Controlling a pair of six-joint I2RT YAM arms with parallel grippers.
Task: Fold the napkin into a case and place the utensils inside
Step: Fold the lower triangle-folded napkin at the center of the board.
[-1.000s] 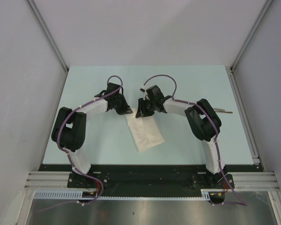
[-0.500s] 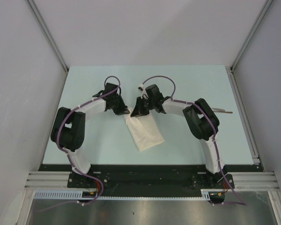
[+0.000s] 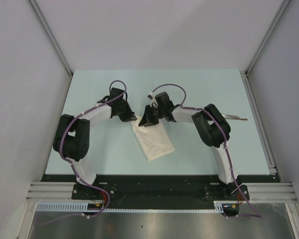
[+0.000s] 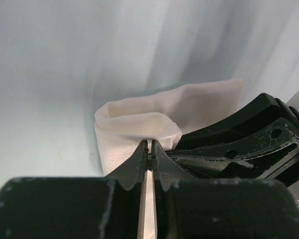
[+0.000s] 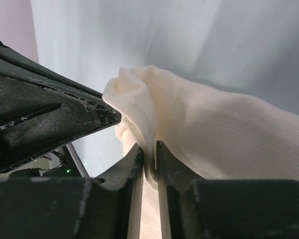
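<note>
Cream-white folded cloth napkin (image 3: 153,141) lies at centre of the pale blue table (image 3: 89,84); we see left gripper (image 3: 136,118) and right gripper (image 3: 145,122) both pinching its far end. Thin bites may slip, unfolding layers.

The left arm (image 3: 71,137) and right arm (image 3: 213,128) share white links, black joints and looping purple cables (image 3: 170,85), and their black fingers (image 4: 137,167) are scuffed, tapering to thin tips.

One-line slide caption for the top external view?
Left end effector and right end effector both pinch the far end of the folded napkin; spoon lies apart at right.
</note>
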